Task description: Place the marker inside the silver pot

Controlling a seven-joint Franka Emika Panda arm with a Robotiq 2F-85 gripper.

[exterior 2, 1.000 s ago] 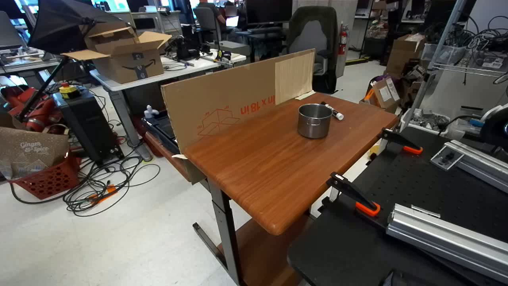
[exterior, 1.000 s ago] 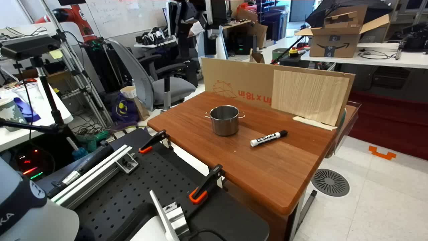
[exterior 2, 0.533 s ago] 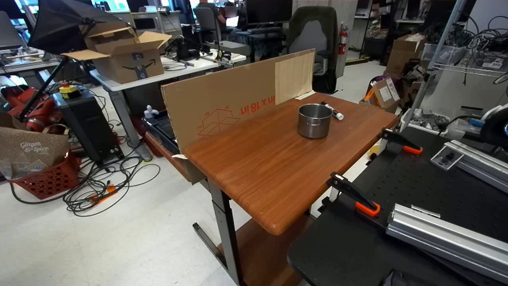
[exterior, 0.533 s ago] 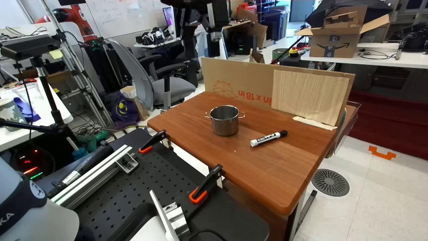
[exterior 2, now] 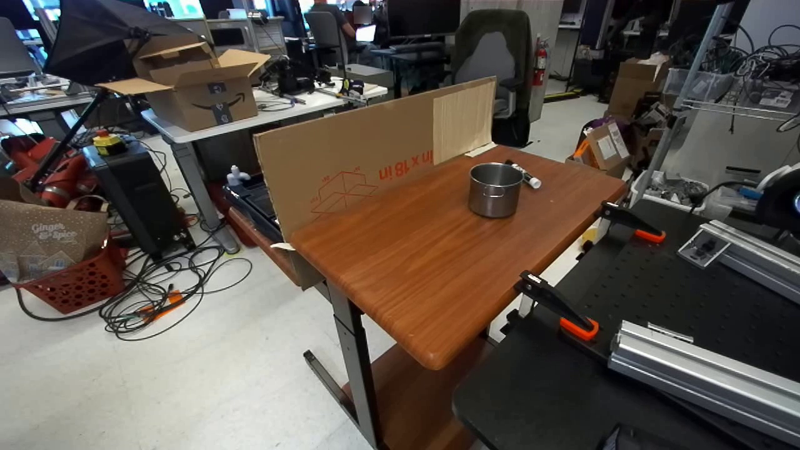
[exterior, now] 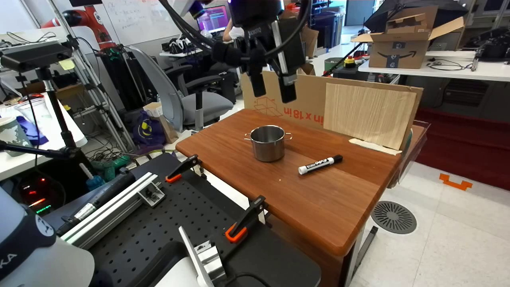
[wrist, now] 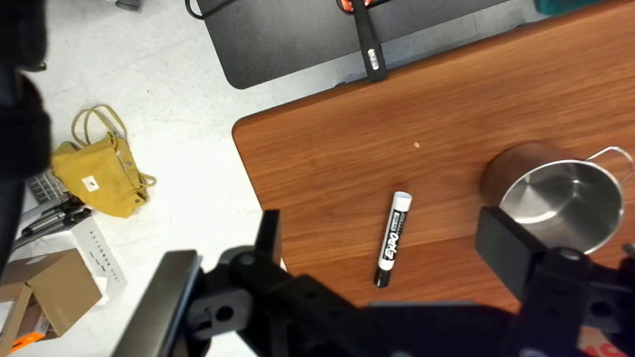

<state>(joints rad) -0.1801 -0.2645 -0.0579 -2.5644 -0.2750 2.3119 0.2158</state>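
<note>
The marker [exterior: 320, 165], white with a black label and black cap, lies flat on the brown wooden table [exterior: 318, 211]. It also shows in an exterior view [exterior 2: 530, 178], partly behind the pot, and in the wrist view [wrist: 392, 240]. The silver pot [exterior: 268, 149] stands upright beside the marker, apart from it, with thin wire handles; it also shows in an exterior view [exterior 2: 494, 197] and in the wrist view [wrist: 516, 168]. My gripper [exterior: 274, 92] is open and empty, high above the table. In the wrist view, the marker shows between the open fingers [wrist: 379, 225], well below them.
A cardboard panel [exterior: 287, 91] stands along the table's far edge. Two black clamps with orange pads [exterior: 249, 217] [exterior: 183, 169] grip the near edge by the black perforated board [exterior: 159, 231]. An office chair [exterior: 203, 103] stands beyond the table.
My gripper has come down into fuller view in an exterior view, shifting to the right there, with its fingers now in front of the cardboard panel. The marker and the pot have not moved.
</note>
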